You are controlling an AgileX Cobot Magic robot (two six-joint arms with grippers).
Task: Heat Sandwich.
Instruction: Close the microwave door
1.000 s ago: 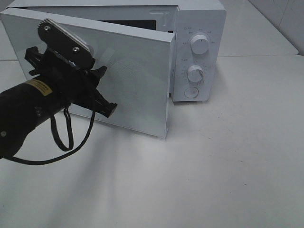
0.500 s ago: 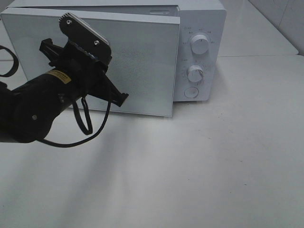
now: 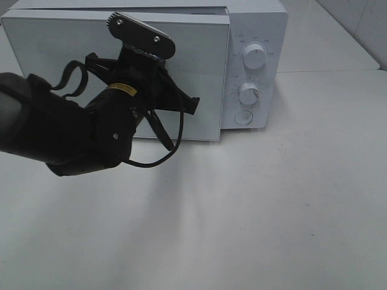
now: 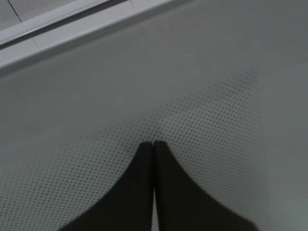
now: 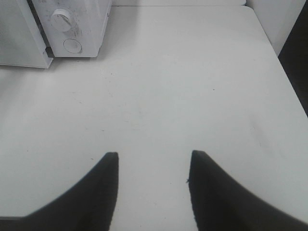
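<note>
The sandwich is out of view. A white microwave [image 3: 257,24] stands at the back of the table, and its door [image 3: 48,54] lies almost flush with the front. My left gripper [image 3: 191,104] is shut with nothing in it. Its tips [image 4: 154,143] rest against the door's dotted window [image 4: 202,125]. My right gripper [image 5: 151,156] hangs open and empty over bare table, off to the right of the microwave [image 5: 72,24], and does not show in the exterior high view.
The microwave's control panel carries two knobs [image 3: 254,56] [image 3: 248,94] and a round button [image 3: 243,117]. The white table [image 3: 272,211] stretches in front and to the right. A dark drop past the table edge [image 5: 293,72] shows in the right wrist view.
The door has swung from ajar to nearly shut. My left arm has moved right along the door, and its fingers have come together. The right gripper has held still.
</note>
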